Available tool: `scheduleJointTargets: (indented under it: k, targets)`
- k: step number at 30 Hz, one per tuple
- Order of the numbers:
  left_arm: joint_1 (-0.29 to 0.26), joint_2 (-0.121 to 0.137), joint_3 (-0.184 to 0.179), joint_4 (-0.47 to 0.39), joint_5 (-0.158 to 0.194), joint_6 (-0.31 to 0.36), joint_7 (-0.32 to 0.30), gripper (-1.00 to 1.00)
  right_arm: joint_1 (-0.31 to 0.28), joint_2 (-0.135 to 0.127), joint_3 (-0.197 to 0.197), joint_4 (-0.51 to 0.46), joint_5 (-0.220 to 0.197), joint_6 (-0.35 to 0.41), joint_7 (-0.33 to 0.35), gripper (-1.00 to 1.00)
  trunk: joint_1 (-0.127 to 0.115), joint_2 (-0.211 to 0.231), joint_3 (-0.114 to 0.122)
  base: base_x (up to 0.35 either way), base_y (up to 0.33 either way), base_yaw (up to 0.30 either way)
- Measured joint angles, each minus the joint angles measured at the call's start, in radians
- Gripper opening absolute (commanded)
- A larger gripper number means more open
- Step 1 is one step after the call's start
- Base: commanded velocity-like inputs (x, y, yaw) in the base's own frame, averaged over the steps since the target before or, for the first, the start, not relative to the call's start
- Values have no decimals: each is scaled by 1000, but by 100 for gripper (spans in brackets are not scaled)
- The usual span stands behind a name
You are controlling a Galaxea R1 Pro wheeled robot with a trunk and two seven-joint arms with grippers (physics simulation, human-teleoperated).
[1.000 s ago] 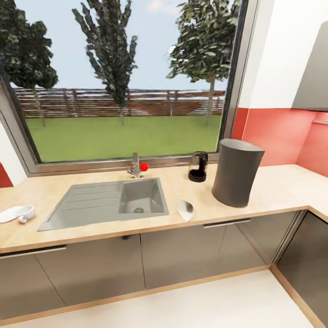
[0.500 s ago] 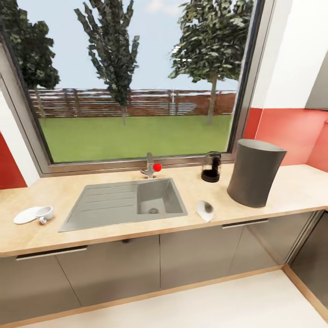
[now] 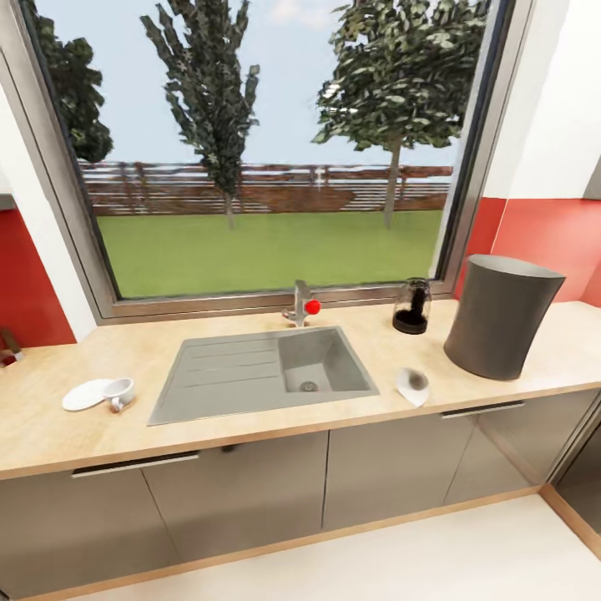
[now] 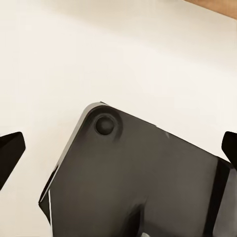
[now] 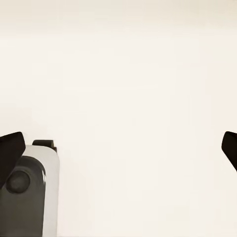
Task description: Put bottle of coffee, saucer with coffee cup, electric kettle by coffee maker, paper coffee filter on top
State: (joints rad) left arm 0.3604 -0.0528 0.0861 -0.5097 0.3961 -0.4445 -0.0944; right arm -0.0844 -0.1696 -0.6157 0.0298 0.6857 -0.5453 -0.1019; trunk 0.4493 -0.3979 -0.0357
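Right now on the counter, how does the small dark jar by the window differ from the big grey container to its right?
The jar is small, with clear glass above dark contents; the grey container is far larger, opaque and matte. The jar stands back by the window sill; the container sits nearer the counter's front edge. The jar's sides look straight, while the container widens toward its top. Both stand upright on the wooden countertop, right of the sink.

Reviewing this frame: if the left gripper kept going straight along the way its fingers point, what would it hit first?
Most likely the dark flat panel with a round stud, seemingly part of the robot's own base, which lies right ahead between the open left gripper fingertips. The pale cream floor lies beyond it. Depth is hard to judge.
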Motion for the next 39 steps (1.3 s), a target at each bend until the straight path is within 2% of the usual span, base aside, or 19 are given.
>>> scheduleJointTargets:
  k: [39]
  targets:
    - [0,0,1,9,-3,-2,0,100,0,-1,0,-1,0,-1,0,100,0,0,0,0,341,0]
